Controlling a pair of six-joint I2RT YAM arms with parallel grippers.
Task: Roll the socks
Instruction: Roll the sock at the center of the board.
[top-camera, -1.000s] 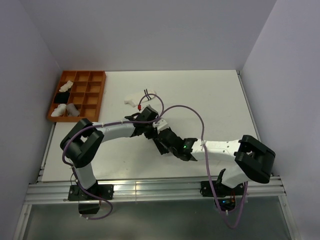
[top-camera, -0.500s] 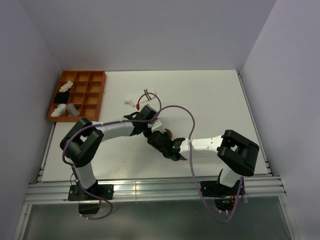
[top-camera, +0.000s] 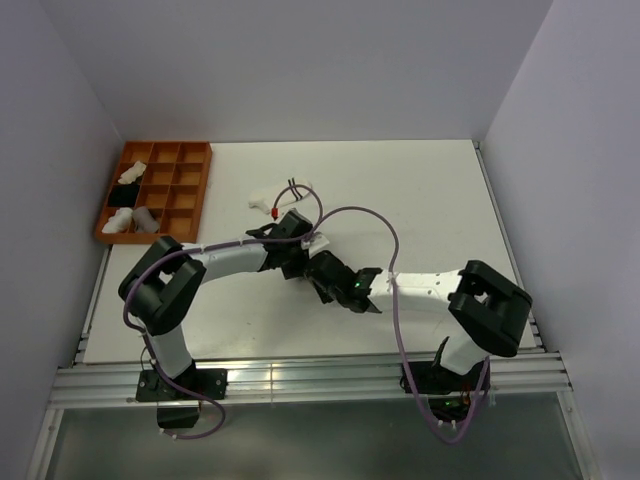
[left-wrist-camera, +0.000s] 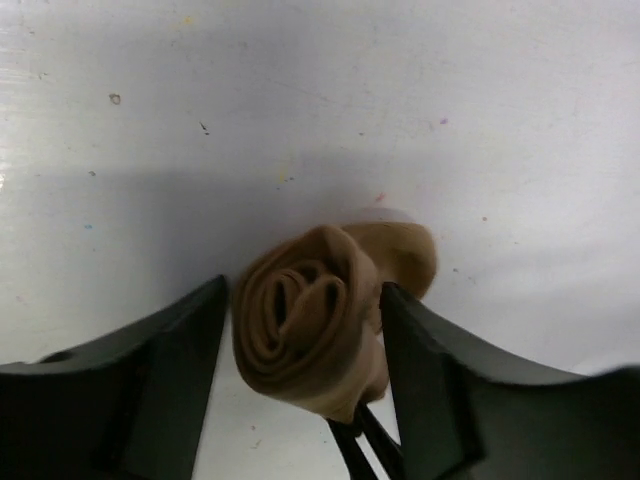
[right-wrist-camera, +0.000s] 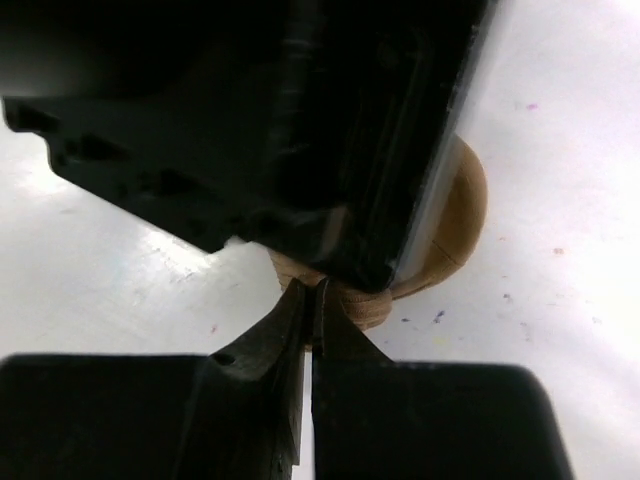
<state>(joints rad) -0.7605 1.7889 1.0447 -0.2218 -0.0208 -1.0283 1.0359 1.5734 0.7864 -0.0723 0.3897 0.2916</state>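
Two grippers crowd one spot near the middle of my overhead frame, low over the white table (top-camera: 430, 200). From the left wrist I see the tan-brown sock (left-wrist-camera: 312, 322) wound into a tight spiral roll. It lies on the table in the lower middle of that frame, with a loose rounded end poking out at its upper right. The left gripper (left-wrist-camera: 303, 305) stands wide around the roll, one finger on each side. The one at frame right looks to be touching the fabric, and the one at frame left shows a sliver of table between.

The right gripper (right-wrist-camera: 308, 300) is pinched fully together, its thin tips against the roll's lower edge, right under the left gripper's dark body. Whether a fold of fabric is caught between them I can't make out in that shadow.

One other sock lies above centre in the overhead frame, well apart from both grippers, showing white fabric and dark stripes. An orange divided tray (top-camera: 168, 146) sits at upper left, with white bundles (top-camera: 120, 221) and a black bundle (top-camera: 128, 193) in its left-hand compartments.
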